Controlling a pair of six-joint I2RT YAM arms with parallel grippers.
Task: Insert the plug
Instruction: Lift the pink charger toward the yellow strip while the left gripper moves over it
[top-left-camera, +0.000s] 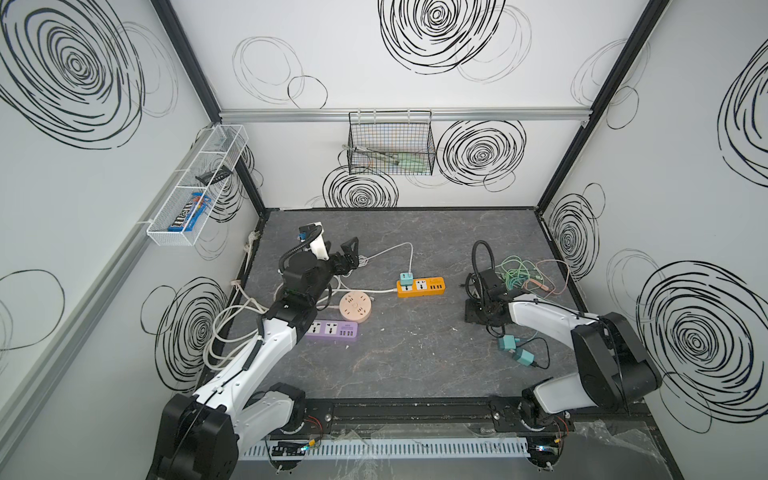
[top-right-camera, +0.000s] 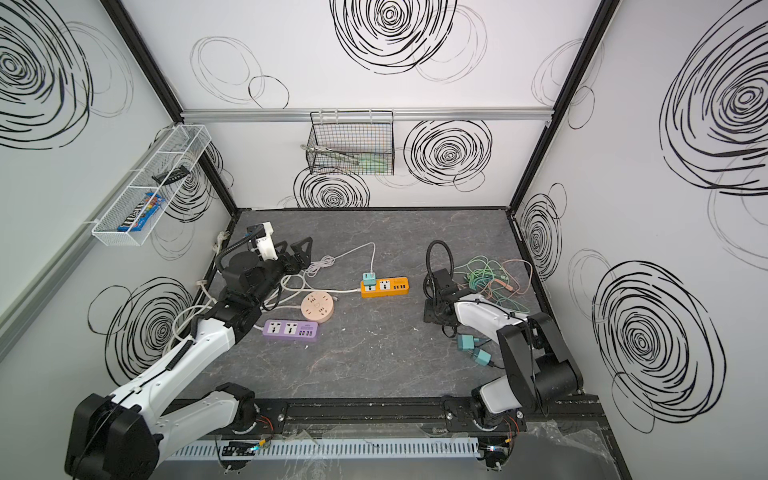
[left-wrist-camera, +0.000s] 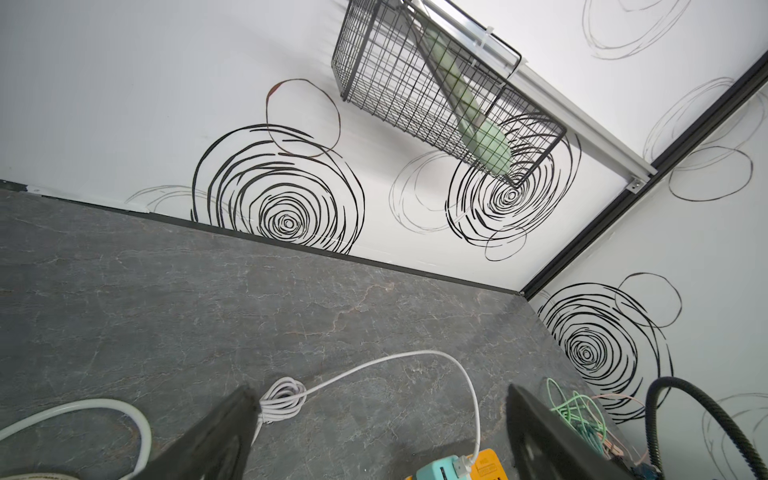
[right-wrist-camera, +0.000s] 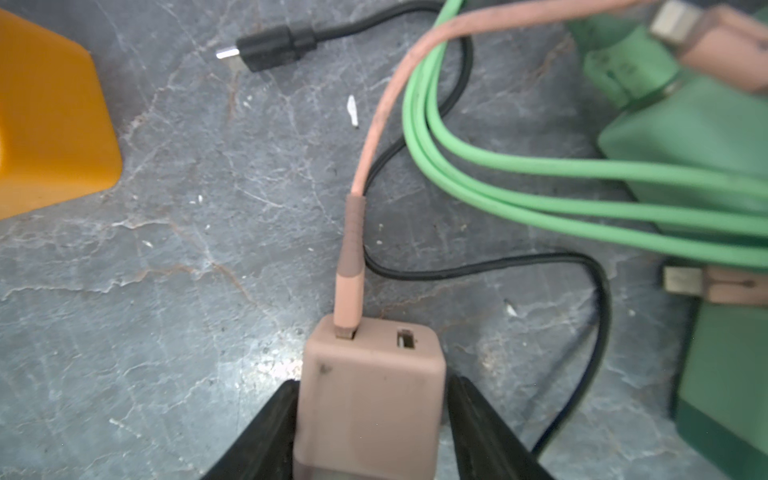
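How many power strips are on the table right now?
3: an orange strip at centre, a round pink one to its left, and a purple strip in front of that. More could be hidden from view.

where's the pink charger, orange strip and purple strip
pink charger (right-wrist-camera: 370, 395): right wrist view, body centre
orange strip (top-left-camera: 422, 287): in a top view, top face
purple strip (top-left-camera: 332, 331): in a top view, top face

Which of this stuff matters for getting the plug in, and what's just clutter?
In play: pink charger plug, clamped in the right end effector; orange power strip, likely target; purple strip, round strip, possible alternatives.
Clutter: green cables, black cable, loose teal chargers, wire basket.
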